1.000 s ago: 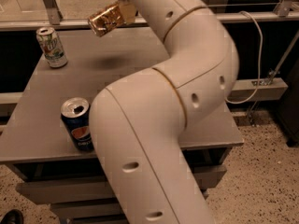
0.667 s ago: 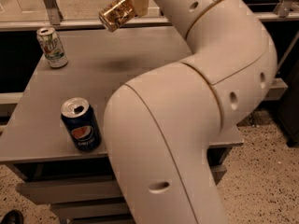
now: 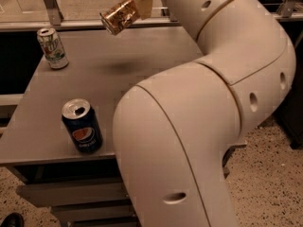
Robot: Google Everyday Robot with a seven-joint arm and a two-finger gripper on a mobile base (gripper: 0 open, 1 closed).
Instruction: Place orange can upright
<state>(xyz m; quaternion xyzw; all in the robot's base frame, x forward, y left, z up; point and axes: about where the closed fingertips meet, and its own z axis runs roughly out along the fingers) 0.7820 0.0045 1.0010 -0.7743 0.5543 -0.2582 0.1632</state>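
gripping: i am clamping my two-finger gripper (image 3: 137, 4) on the right-hand end of the shiny orange-copper aluminium drink can (image 3: 118, 16), at the top of the view.
orange can: it is hanging in the air over the far part of the flat grey table (image 3: 156, 51), tilted almost onto its side and touching nothing but my fingers.
shadow: a soft dark patch (image 3: 124, 67) is lying on the table beneath it.
step: i judge that i am carrying it across, with the setting-down not yet done.
next move: i am needing to turn the wrist until the can's axis is vertical, lower it until the base is meeting the table flat, then let go.
neighbours: the dark blue pepsi can (image 3: 82, 126) is standing at the near left and the white-and-green drink can (image 3: 53, 48) at the far left, both well apart from the shadow.
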